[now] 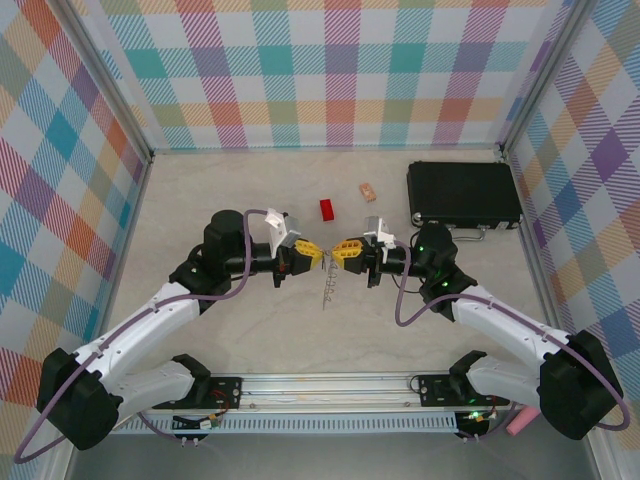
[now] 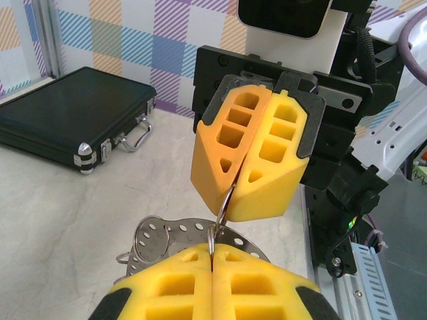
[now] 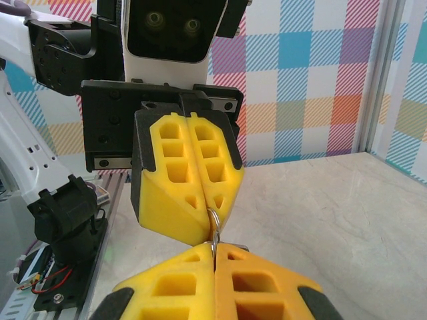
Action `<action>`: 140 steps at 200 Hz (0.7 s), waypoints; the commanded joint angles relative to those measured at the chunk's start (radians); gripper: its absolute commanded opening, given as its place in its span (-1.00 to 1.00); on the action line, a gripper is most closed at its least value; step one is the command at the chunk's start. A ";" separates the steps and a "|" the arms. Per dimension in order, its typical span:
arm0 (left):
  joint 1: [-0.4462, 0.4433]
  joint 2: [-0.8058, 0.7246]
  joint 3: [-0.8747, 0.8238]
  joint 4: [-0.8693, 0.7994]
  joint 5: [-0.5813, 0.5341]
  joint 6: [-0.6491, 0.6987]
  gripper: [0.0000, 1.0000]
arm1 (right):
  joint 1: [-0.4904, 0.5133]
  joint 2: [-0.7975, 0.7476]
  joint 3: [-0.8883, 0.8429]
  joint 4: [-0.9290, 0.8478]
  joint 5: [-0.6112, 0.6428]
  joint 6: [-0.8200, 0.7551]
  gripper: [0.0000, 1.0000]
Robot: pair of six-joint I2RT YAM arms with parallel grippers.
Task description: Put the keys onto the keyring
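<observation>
Here, the ring [image 2: 167, 235] lies just below and behind the meeting fingertips. It is a thin grey disc punched with round holes, with small wire loops along its rim. From above, the ring [image 1: 328, 285] shows edge-on as a thin sliver hanging under the fingertips on the side of the arm bases. Whether it touches the bench [image 1: 300, 340] I cannot tell.

One loop [image 2: 227, 203] at its edge runs up between the two pairs of fingers. The left fingers [image 2: 215, 263] are closed, their pads pressed flat together, with the lower end of the loop caught in their seam. The right fingers [image 2: 239, 190] are closed too, nipping the upper end at their tips. In the right wrist view the loop [image 3: 215, 225] bridges the small gap between the right fingers [image 3: 215, 257] below and the left fingers [image 3: 208, 203] above.

Both arms reach out from their bases and bend inward. The wrists lie level and point straight at each other, so the left fingers [image 1: 312, 252] and right fingers [image 1: 342, 250] sit tip to tip over mid-bench.

Beyond the fingertips on the far side is a red block [image 1: 327, 209], with a tan block [image 1: 368, 190] further to the right. Behind the right wrist a black case [image 1: 463, 193] lies flat and closed, its handle towards the arms. Its contents are hidden.
</observation>
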 commanded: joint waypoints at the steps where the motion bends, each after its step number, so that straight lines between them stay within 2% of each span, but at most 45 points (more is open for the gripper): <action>1: 0.013 0.001 0.004 0.037 0.034 -0.013 -1.00 | 0.004 0.001 0.007 0.057 -0.020 0.006 -1.00; 56: 0.014 -0.024 -0.013 0.056 -0.013 -0.029 -1.00 | 0.004 -0.015 -0.004 0.059 0.016 -0.002 -1.00; 140: 0.013 -0.024 -0.011 0.044 -0.013 -0.024 -1.00 | 0.004 -0.026 -0.016 0.068 0.043 -0.004 -1.00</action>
